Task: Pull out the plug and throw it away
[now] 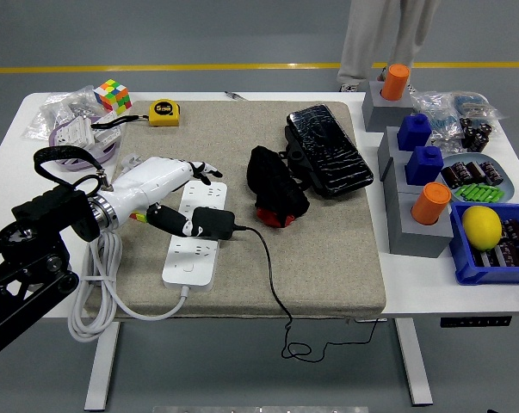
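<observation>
The black plug (213,223) sits on the middle of the white power strip (195,236), which lies lengthwise on the left part of the beige mat (328,258). The left hand (166,196) reaches over the strip from the left; its dark thumb is at the plug's left end, not yet gripping it, while the fingers stretch out above the strip's far end. From the plug's right end a thin black cable (272,284) runs across the mat and drops over the table's (431,284) near edge. The strip's thick white cord (95,292) loops off the mat's left edge. Right of the strip, mid-mat, lie a black bundle with red showing (274,188) and a black wrapped pack (328,151). A yellow tape measure (163,112) and a colour cube (113,95) lie beyond the strip, near the table's far-left corner. The right arm is out of sight.
</observation>
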